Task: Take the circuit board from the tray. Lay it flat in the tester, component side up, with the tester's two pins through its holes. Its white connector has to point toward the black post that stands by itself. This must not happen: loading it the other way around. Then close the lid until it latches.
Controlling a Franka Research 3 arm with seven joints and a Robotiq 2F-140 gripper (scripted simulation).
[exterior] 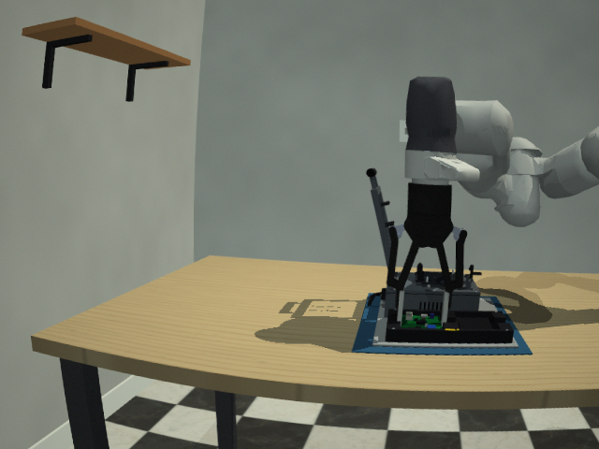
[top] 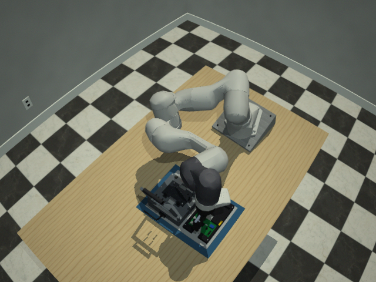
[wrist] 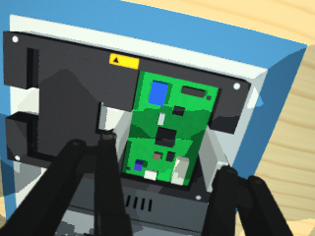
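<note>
The circuit board (top: 206, 232) (exterior: 418, 325) (wrist: 192, 120) lies component side up in the black tray (top: 224, 213) (exterior: 483, 337) (wrist: 74, 64). A large whitish connector (wrist: 180, 171) is at the board's tester-side end, beside a smaller white part. My gripper (exterior: 422, 320) (wrist: 166, 131) points straight down and is shut on the board, one pale fingertip against each long edge; the board is still down in the tray. The grey tester (exterior: 464, 299) (wrist: 172, 211) is beside the tray. Its lid (exterior: 381, 212) stands open and steep. The tester's pins and the lone black post cannot be told apart.
A blue mat (top: 239, 209) (exterior: 524, 346) (wrist: 197, 31) lies under tester and tray. The lid's handle bar (top: 151, 195) (exterior: 371, 171) rises at the tester's far side from the robot base. A yellow label (top: 220, 222) (wrist: 124, 61) is on the tray's rim.
</note>
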